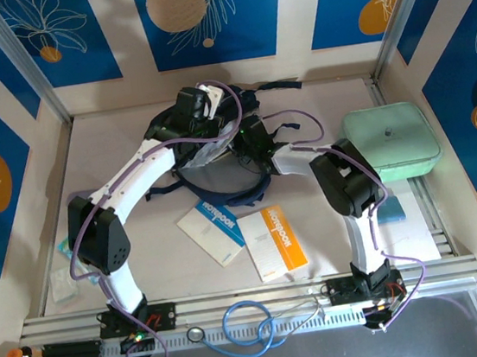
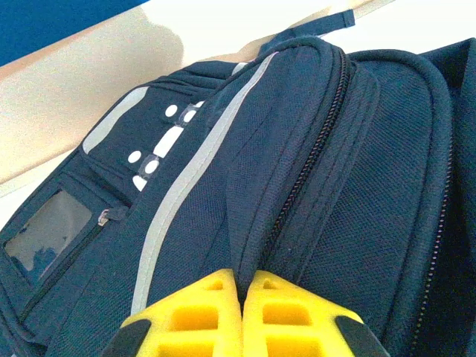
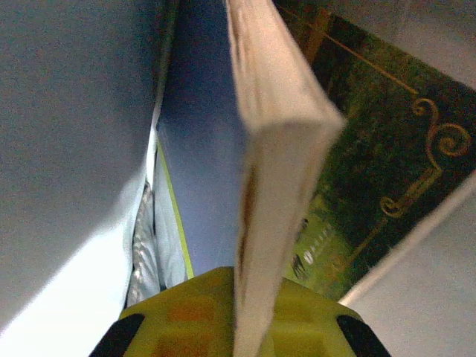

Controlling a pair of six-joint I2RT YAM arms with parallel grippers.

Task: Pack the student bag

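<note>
Pinched shut in the near foreground, the left end effector (image 2: 240, 286) is gripping a fold of the student bag (image 2: 320, 193) beside its zip (image 2: 312, 141), while the right end effector (image 3: 249, 305) is clamping narrowly on a thin book (image 3: 279, 126), seen edge-on. Lying at the far middle of the table (image 1: 121, 141), the navy bag is looking soft, floppy and likely to sag, so its stitched zip edge is probably offering the surest hold.
</note>
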